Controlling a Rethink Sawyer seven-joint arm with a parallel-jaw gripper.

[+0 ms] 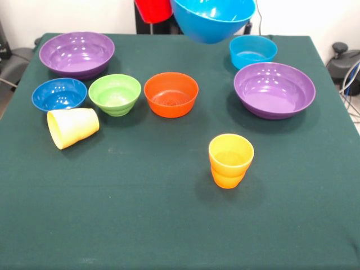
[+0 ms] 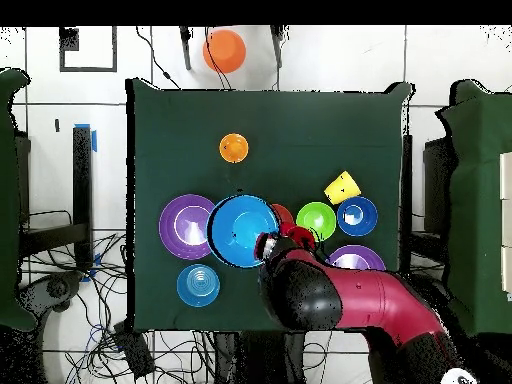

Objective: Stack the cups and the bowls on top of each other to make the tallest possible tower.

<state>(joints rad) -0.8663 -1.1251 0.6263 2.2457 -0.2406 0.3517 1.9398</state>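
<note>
The large glossy blue plastic bowl (image 1: 212,19) is hanging in the air at the top centre of the front view, tilted. The gripper (image 2: 268,244) is sitting at its rim in the overhead view, apparently carrying it, but I cannot tell how it is closing. No tower is standing yet.

The risk I am seeing: a hold on only the rim is letting the bowl swing or slip, and it could be falling onto the glossy orange bowl (image 1: 171,94) below. The pale yellow plastic cup (image 1: 72,127) is lying on its side at centre left, ready to roll if bumped.
</note>
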